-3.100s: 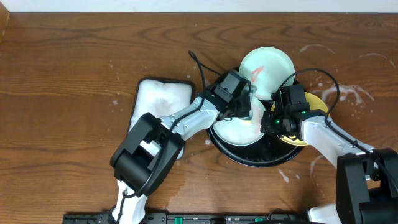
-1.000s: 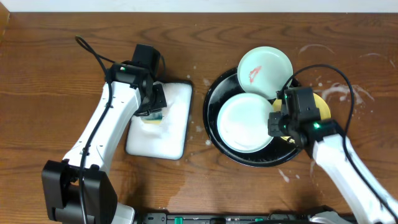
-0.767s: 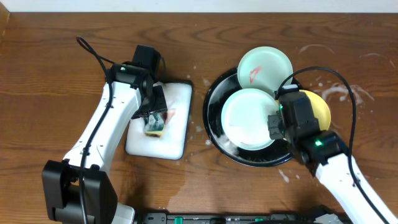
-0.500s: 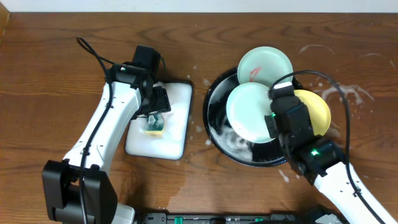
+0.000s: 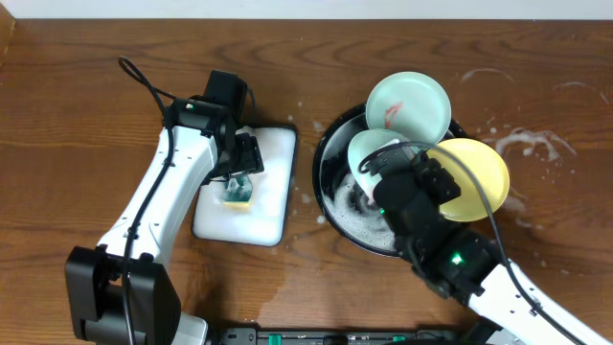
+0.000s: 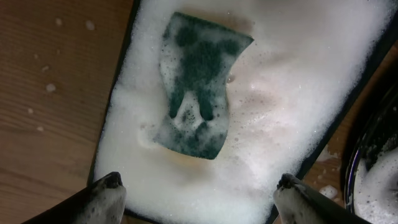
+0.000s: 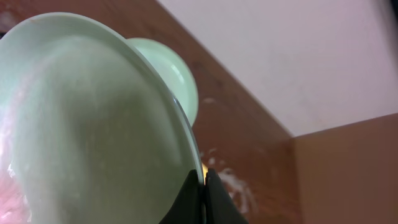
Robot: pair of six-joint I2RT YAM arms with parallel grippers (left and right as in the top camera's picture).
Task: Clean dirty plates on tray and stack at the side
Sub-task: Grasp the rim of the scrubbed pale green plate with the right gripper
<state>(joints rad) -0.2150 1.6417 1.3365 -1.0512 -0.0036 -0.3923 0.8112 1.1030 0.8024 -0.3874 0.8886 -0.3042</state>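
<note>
The right gripper (image 7: 203,182) is clamping the soapy mint plate (image 7: 93,124) by its rim, tilting it above the black tray (image 5: 330,206), likely for carrying aside. The left gripper (image 6: 199,184) is hanging with jaws apart over the sponge (image 6: 199,93). Farther off, the smeared plate (image 5: 412,105) is waiting.

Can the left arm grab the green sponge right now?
Probably yes. The left gripper hangs open right above the sponge, which lies flat in the foamy white tray, and nothing sits between them.
</note>
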